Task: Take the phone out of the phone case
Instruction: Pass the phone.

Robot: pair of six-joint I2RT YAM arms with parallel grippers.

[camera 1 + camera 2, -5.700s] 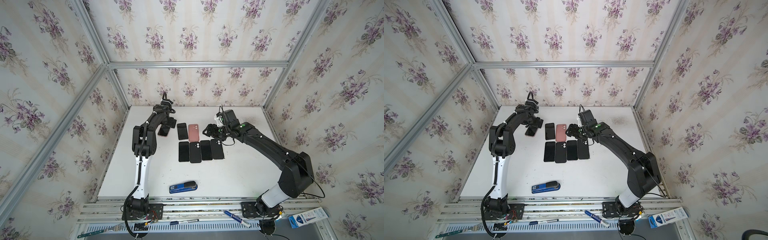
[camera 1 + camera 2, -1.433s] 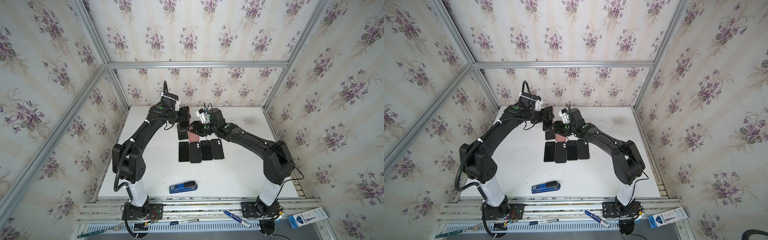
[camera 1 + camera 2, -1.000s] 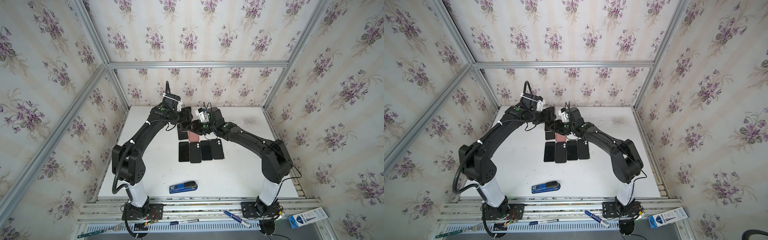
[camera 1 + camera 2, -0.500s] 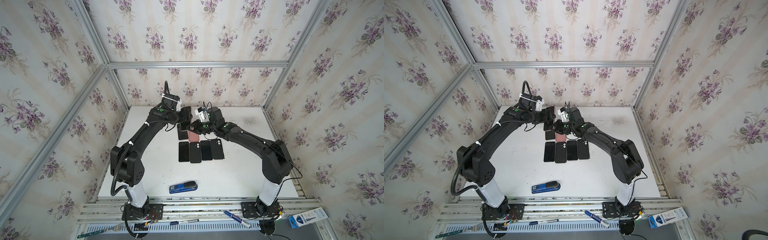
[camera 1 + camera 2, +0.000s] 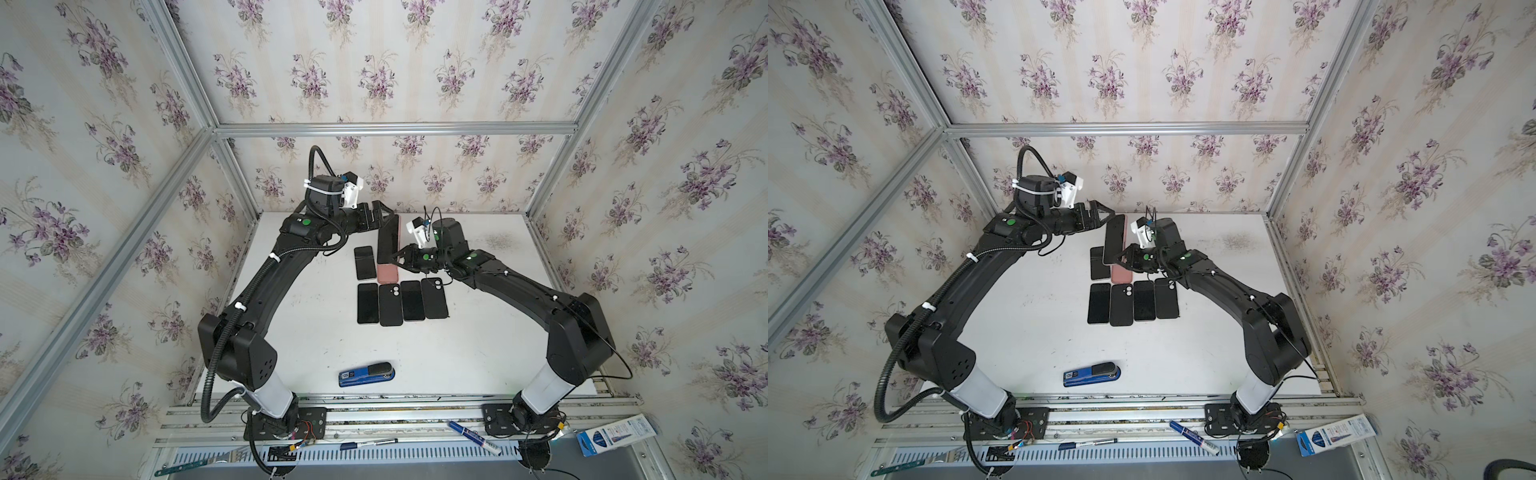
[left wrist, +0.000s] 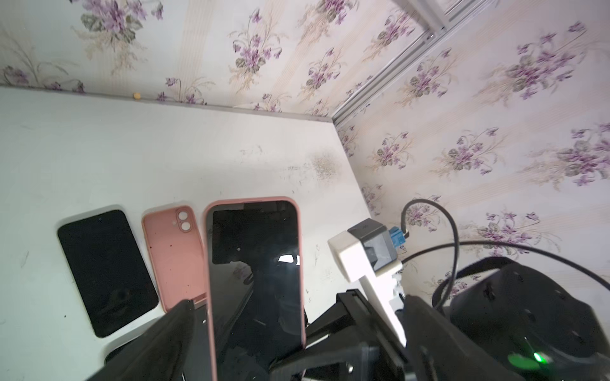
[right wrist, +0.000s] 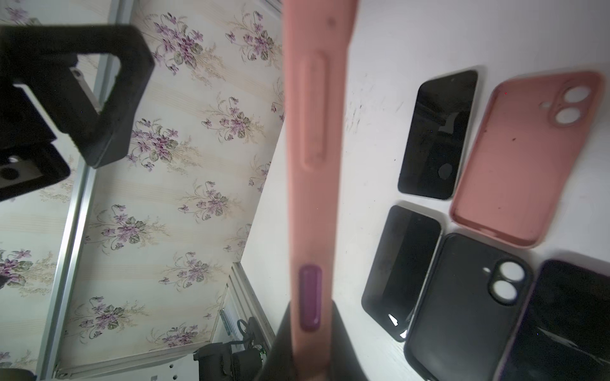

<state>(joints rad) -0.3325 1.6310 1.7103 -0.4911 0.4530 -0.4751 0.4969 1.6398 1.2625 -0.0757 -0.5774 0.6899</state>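
Observation:
A black-screened phone [image 6: 254,264] sits in a pink phone case [image 7: 313,148] and is held on edge above the table in both top views [image 5: 387,243] [image 5: 1115,239]. My right gripper [image 7: 312,349] is shut on the case's lower end [image 5: 399,262]. My left gripper [image 6: 254,356] is open near the upper end [image 5: 381,212], one finger on each side of the cased phone. In the right wrist view only the case's side with its buttons shows.
An empty pink case [image 5: 387,273] and a bare black phone [image 5: 364,262] lie flat under the held one. A row of several black phones and cases [image 5: 401,301] lies nearer the front. A blue stapler [image 5: 366,374] rests near the front edge. Walls close the back and sides.
My left gripper has opened off the cased phone. My right gripper has closed on the case's lower end. My left arm has moved well up, while my right arm stays almost where it was.

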